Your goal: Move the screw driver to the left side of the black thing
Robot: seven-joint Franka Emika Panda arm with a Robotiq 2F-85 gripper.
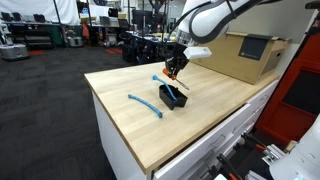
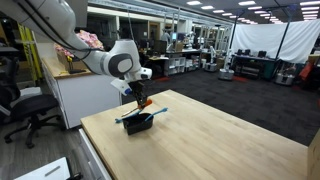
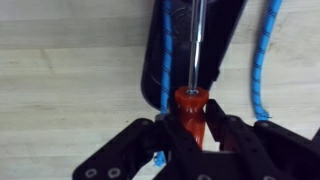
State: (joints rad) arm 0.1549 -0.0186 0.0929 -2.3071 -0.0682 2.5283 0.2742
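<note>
Two fingers of the gripper (image 3: 190,135) are closed on the orange-red handle of the screw driver (image 3: 188,108), which is clamped between them in the wrist view. The thin metal shaft is pointed away from the fingers, over the open top of the black thing (image 3: 225,40). Whether the shaft touches the black thing cannot be told. One blue strip (image 3: 165,60) is laid across the rim of the black thing, and a second blue strip (image 3: 262,60) is seen just beside it on the table. In both exterior views the gripper is held just above the black thing, with the handle visible below the fingers (image 1: 176,70) (image 2: 144,102). The black thing is set on a light wooden table (image 1: 210,125). A large cardboard box (image 1: 245,55) is placed well apart, at the table's far edge.
</note>
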